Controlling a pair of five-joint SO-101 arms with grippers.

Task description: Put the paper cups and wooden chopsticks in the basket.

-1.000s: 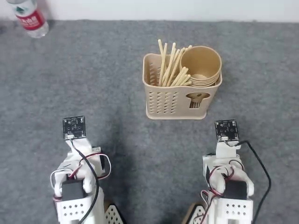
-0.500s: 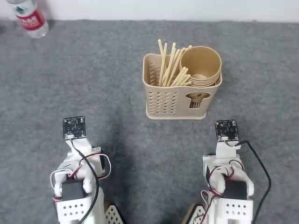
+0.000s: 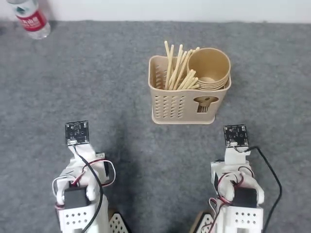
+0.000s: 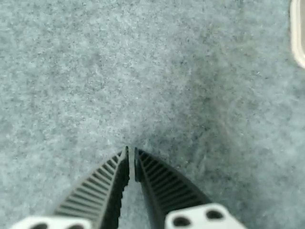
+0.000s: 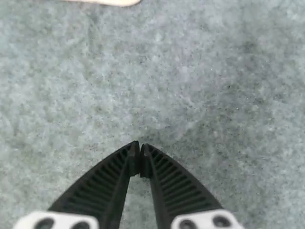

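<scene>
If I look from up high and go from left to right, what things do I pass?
Water bottle, left arm, wooden chopsticks, paper cups, right arm. The basket holds the chopsticks and cups, so it has no single place.

The counter (image 3: 97,73) is covered in a grey, felt-like fabric. The basket (image 3: 182,104) stands upright on it, a little right of the middle and toward the far side. A bottle (image 3: 30,17) sits at the far left corner, well apart from the basket. The left arm (image 3: 80,189) and right arm (image 3: 238,189) stand at the near edge, well apart from each other.
</scene>
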